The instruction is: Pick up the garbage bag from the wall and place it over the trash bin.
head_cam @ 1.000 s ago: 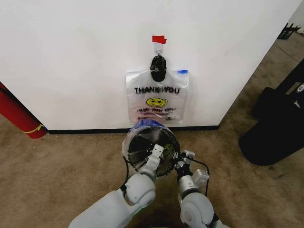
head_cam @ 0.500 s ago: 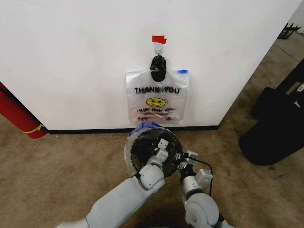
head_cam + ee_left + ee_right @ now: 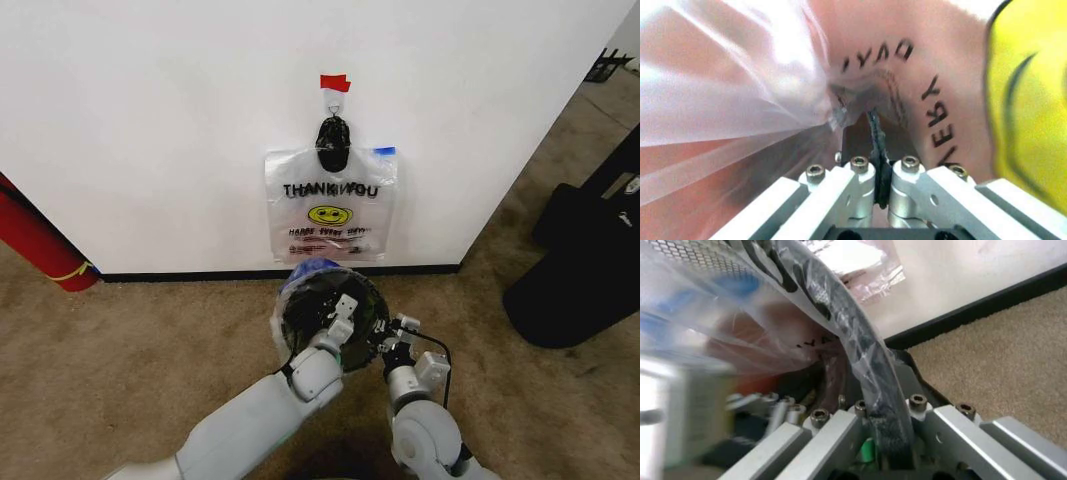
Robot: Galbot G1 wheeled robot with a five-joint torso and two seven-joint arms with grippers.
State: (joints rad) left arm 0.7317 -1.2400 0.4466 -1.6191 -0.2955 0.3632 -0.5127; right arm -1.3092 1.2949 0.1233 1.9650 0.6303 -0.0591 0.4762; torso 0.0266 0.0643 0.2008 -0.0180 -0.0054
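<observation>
A garbage bag [image 3: 330, 205] with "THANK YOU" lettering and a yellow smiley hangs on the white wall [image 3: 150, 120] under red tape [image 3: 335, 83]. Below it stands the black mesh trash bin [image 3: 325, 310], with another such translucent bag [image 3: 933, 90] with blue strips draped over its rim. My left gripper [image 3: 345, 308] [image 3: 877, 165] is inside the bin's opening, near its middle, shut. My right gripper [image 3: 398, 328] [image 3: 883, 410] is shut on the plastic-wrapped rim [image 3: 860, 350] at the bin's right side.
A small black bunched lump [image 3: 332, 143] hangs at the hook above the wall bag. A red cylinder [image 3: 35, 240] leans at the left by the black baseboard [image 3: 200, 274]. A large black case [image 3: 580, 270] lies on the carpet at the right.
My left arm has stretched forward and right, and my right gripper has shifted slightly right. The bin with its bag has slid a little right.
</observation>
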